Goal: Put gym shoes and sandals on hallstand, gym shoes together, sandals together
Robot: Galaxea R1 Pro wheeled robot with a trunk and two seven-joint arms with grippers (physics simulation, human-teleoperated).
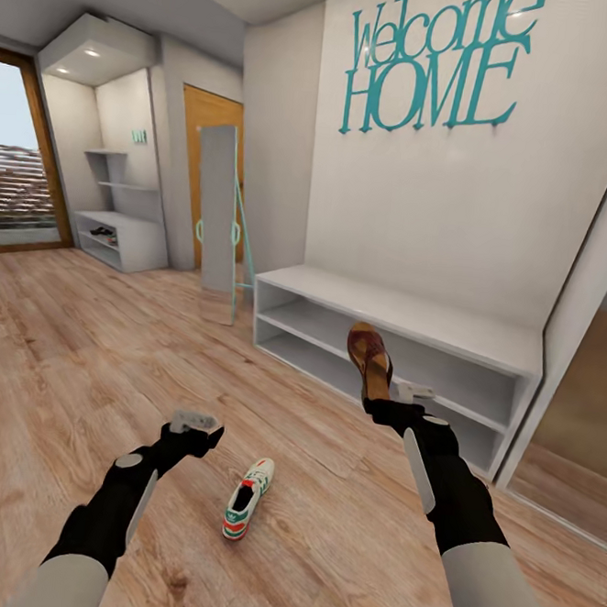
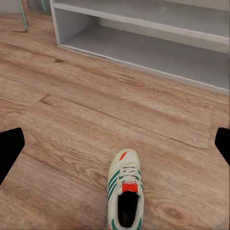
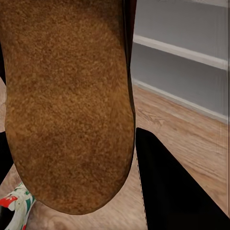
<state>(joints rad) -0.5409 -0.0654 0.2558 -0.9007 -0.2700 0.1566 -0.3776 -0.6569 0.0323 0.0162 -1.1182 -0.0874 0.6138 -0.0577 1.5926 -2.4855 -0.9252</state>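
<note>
My right gripper (image 1: 379,404) is shut on a dark brown sandal (image 1: 369,357), holding it up on end in front of the hallstand (image 1: 404,314). In the right wrist view the sandal's tan sole (image 3: 67,105) stands close to the lens beside a black finger (image 3: 172,191). One white gym shoe (image 1: 248,498) with green stripes lies on the corridor floor (image 1: 78,357) between my arms. My left gripper (image 1: 196,426) hovers open to the shoe's left. In the left wrist view the gym shoe (image 2: 125,191) lies just beyond my left gripper (image 2: 115,146).
The hallstand's two open shelves (image 2: 158,52) are bare. A standing mirror (image 1: 219,213) leans left of it. Another shelf unit (image 1: 116,232) and a glass door (image 1: 15,177) are far left. A dark mirrored panel (image 1: 591,384) borders the hallstand's right.
</note>
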